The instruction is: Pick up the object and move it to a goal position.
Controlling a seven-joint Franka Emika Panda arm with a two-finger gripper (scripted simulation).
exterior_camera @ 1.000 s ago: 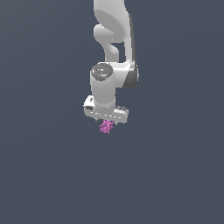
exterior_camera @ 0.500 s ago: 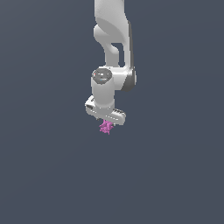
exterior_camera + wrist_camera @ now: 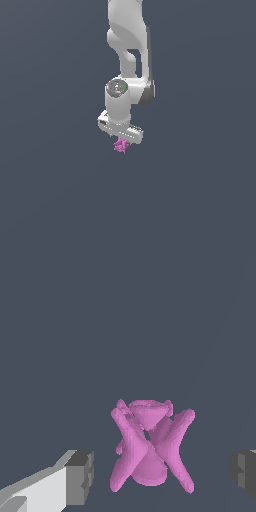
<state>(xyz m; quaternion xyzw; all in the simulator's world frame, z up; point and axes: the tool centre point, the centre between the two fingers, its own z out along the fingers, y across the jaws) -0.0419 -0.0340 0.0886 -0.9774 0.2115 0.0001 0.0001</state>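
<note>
While the arm [image 3: 129, 60] hung down in the exterior view, one pink object [image 3: 149, 448] sat between the gripper [image 3: 162, 476] fingers [image 3: 80, 477], which stood spread with gaps on both sides, apparently not touching it. Plain dark grey filled every side.

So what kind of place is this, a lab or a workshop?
Neither, it seems: it looks like a computer-made scene. All around is one flat grey-blue backdrop with no walls or furniture. The white arm is smooth and plastic-looking, and between the fingers of its hand is a pink spiky clump.
</note>
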